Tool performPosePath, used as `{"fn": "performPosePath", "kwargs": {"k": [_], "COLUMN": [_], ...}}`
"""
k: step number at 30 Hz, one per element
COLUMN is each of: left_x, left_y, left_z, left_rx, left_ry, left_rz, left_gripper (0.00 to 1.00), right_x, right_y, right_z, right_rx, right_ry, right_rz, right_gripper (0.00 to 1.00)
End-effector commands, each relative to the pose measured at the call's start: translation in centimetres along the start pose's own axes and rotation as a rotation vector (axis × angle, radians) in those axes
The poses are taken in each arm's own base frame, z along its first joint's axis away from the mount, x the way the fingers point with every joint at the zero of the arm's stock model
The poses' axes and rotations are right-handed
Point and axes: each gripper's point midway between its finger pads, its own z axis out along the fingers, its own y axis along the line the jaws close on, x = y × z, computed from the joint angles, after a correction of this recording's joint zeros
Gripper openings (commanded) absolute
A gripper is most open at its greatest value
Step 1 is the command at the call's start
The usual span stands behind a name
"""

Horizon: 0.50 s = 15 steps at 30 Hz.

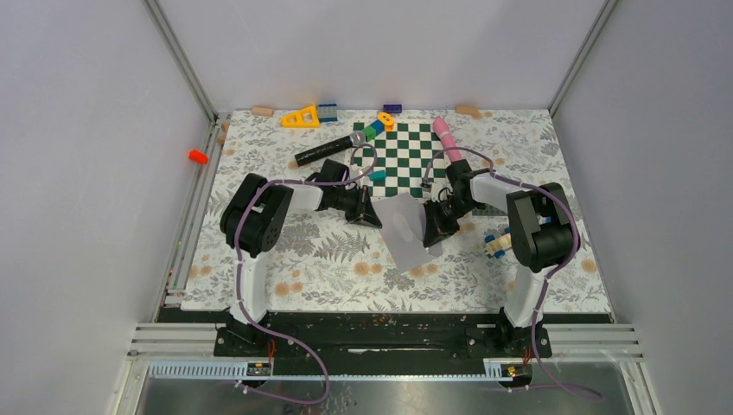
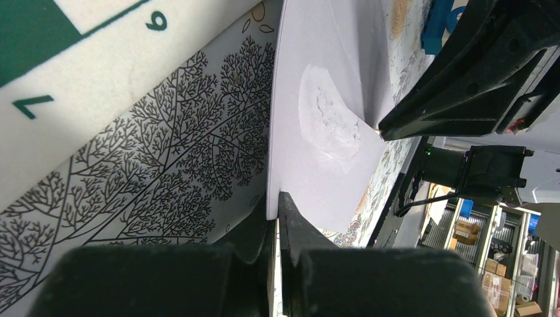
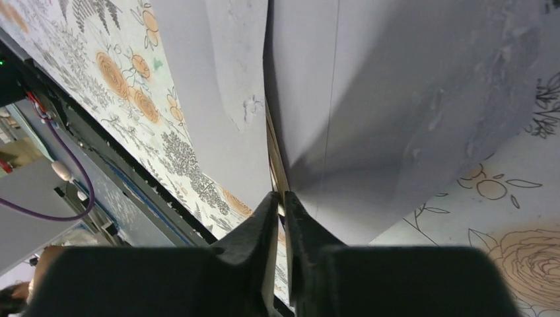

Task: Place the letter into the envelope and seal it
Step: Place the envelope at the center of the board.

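At the middle of the floral table cloth point(image 1: 285, 259), just at 6 o'clock from the green-and-white chequered board point(image 1: 406, 156), lies the envelope point(image 1: 404, 232), a plain light grey sheet set at a slant. The left gripper point(image 1: 373, 216) meets it from 9 o'clock and the right gripper point(image 1: 430, 232) from 3 o'clock, so the two arms face each other across the paper.

In the left wrist view the left gripper point(image 2: 277, 201) has its jaws together, pinched on the near edge of the envelope point(image 2: 317, 99), which stands up off the cloth; a rough white patch marks its face. The other arm's black fingers point(image 2: 462, 72) touch the far edge.

In the right wrist view the right gripper point(image 3: 280, 200) also has its jaws closed on a thin paper edge of the envelope point(image 3: 370, 99), where two grey sheets meet. A narrow tan strip point(image 3: 272, 148) shows in that seam; what it belongs to cannot be told.

A black microphone point(image 1: 330, 150) lies at 10 o'clock from the envelope and a pink cylinder point(image 1: 447, 139) at 1 o'clock, both well apart from it.
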Motion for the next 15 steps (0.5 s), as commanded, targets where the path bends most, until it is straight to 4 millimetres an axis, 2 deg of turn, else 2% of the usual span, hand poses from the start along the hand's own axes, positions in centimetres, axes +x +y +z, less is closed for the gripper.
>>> {"fn": "performPosePath", "kwargs": {"k": [1,4,8,15], "left_x": [0.9,0.9,1.1,1.2], "left_y": [1.7,1.6,1.7,1.4], "left_z": [0.6,0.7,0.8,0.8], "left_rx": [-0.076,-0.068,-0.068,-0.051], "left_ry": [0.019,0.024,0.027,0.036], "left_rz": [-0.012,-0.012,-0.015,-0.017], "left_gripper": [0.00,0.00,0.00,0.00], "right_x": [-0.7,-0.4,-0.3,-1.8], "right_y": [1.9,1.8,1.3,0.3], "right_z": [-1.2,-1.3,-1.2,-1.4], "right_rx": [-0.057,-0.051,-0.041,0.013], "right_ry": [-0.025,-0.026,-0.031,-0.098], "right_rz": [-0.050,-0.053,-0.041,0.029], "right_gripper": [0.09,0.00,0.00,0.00]}}
